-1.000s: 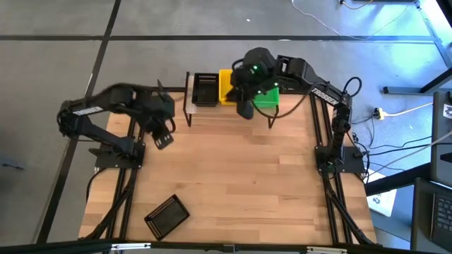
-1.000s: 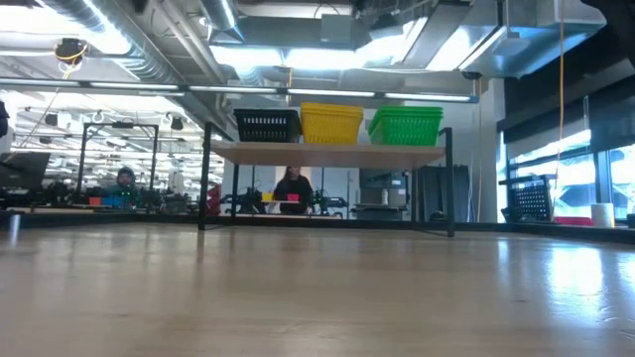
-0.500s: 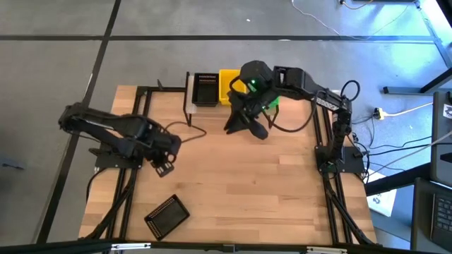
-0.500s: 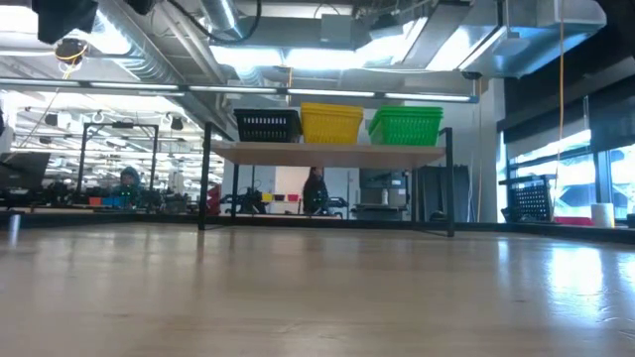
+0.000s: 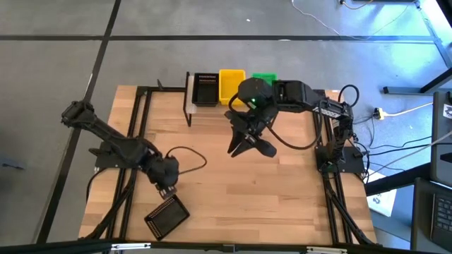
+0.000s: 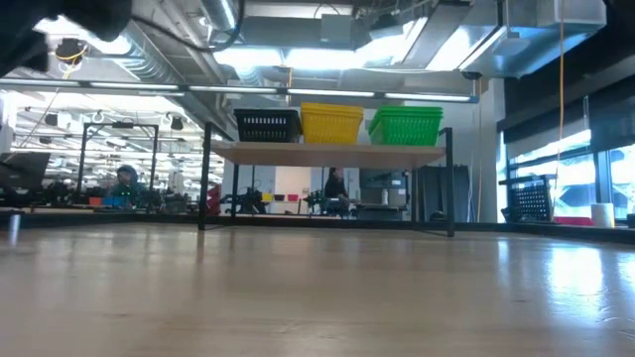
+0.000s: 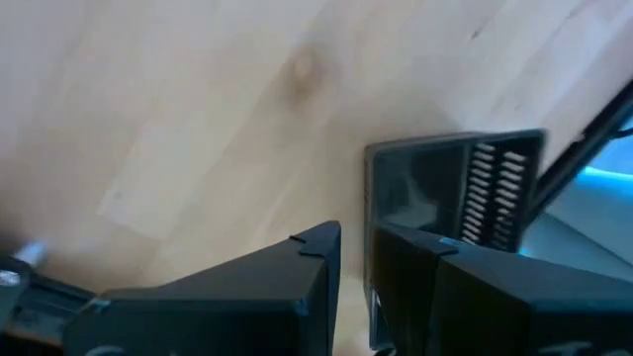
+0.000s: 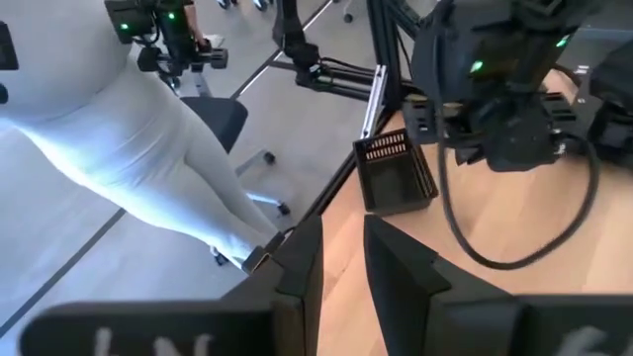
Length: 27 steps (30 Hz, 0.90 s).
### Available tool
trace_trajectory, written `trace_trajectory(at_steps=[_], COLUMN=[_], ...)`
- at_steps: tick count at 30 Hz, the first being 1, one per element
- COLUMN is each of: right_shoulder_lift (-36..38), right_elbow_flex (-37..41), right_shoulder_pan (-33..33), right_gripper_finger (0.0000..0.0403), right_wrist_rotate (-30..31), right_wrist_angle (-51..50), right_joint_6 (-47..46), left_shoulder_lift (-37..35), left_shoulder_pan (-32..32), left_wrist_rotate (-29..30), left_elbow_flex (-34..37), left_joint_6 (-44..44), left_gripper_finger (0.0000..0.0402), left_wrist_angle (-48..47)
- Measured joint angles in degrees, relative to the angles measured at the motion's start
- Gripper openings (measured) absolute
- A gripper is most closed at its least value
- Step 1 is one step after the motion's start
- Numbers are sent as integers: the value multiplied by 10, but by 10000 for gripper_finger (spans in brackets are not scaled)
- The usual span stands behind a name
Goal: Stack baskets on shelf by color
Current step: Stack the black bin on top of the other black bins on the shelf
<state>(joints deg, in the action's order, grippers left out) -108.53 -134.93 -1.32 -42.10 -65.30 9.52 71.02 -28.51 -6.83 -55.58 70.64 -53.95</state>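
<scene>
Shelf [image 6: 327, 152] at the far edge of the wooden surface [image 5: 233, 190], taken here as the landmark. On its plank, seen level from the low view, three groups of baskets stand side by side: a black basket [image 6: 266, 125] at one end, a yellow basket [image 6: 331, 123] in the middle and a green basket [image 6: 405, 126] at the other end (how many are nested in each group cannot be told). From above, the same three colours show in a row along the shelf.

One more black basket [image 5: 167, 214] lies loose on the surface, well away from the shelf, near the opposite, near edge and turned at an angle to it.

Left gripper [image 5: 167, 188]: far from the shelf, just beside the loose black basket, on the side facing the shelf. Its wrist view shows the two dark fingers [image 7: 307, 287] with a narrow gap between them and nothing in it; the loose basket sits just ahead of the tips. The gripper is released.

Right gripper [image 5: 247, 147]: over the bare surface, a little in front of the shelf. Its fingers [image 8: 297, 262] stand slightly apart, grasping nothing.

A person shows in the room beyond the surface, in the right wrist view.
</scene>
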Motion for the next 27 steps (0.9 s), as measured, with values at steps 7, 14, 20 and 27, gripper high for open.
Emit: trace_trajectory(at_steps=[7, 14, 20, 27], right_shoulder_lift=[0, 0, 0, 0], right_elbow_flex=[0, 0, 0, 0], right_shoulder_pan=[2, 2, 2, 2], right_gripper_finger=[76, 76, 76, 76], right_wrist_rotate=[16, 20, 20, 20], right_wrist_angle=[28, 41, 44, 44], right_joint_6=[-2, -2, -2, -2], left_shoulder_lift=[0, 20, 57, 70], left_shoulder_pan=[-59, -89, -99, -102], left_wrist_rotate=[15, 58, 57, 58], left_elbow_flex=[64, 76, 76, 77], left_joint_6=[58, 60, 58, 58], left_gripper_finger=[47, 47, 47, 47], left_wrist_angle=[136, 148, 149, 151])
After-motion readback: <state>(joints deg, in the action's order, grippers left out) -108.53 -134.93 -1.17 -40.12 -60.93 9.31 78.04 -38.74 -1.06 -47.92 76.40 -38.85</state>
